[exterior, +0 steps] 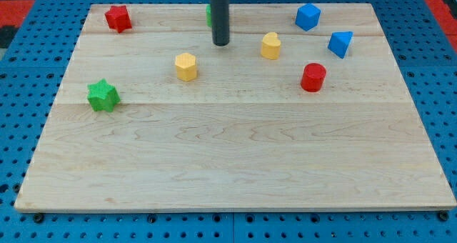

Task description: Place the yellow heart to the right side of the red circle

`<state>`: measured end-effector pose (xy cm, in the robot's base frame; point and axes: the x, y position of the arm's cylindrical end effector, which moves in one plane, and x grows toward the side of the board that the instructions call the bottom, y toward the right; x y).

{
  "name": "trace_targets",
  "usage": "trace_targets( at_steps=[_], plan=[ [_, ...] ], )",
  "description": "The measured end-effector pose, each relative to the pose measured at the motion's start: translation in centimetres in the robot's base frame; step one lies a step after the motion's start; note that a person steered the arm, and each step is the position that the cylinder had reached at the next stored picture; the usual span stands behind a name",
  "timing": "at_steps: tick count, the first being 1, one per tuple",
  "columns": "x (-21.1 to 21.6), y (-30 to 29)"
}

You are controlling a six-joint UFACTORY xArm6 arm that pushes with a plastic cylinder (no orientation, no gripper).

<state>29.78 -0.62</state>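
My tip (pixel 221 43) sits on the board at the far middle, touching nothing; it's a bare rod, so nothing to open or hold. Yellow heart (pixel 270 46) is near, just to its right. Red circle (pixel 313 78) is right of and nearer than the heart. Task not done, I'd say: heart must go around to the circle's right.

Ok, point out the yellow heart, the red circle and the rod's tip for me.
yellow heart (pixel 270 46): camera view, middle of its front face.
red circle (pixel 313 78): camera view, centre of the cylinder's side.
my tip (pixel 221 43): camera view, the rod's very end, to the view's left of the yellow heart, apart from it.
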Motion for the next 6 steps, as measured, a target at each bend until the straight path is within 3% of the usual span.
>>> trace_targets(
  at_steps=[1, 3, 5, 6],
  plan=[
    [-0.5, 4.3],
    [5.7, 15.3],
    [3.3, 16.5],
    [5.2, 20.6]
  ],
)
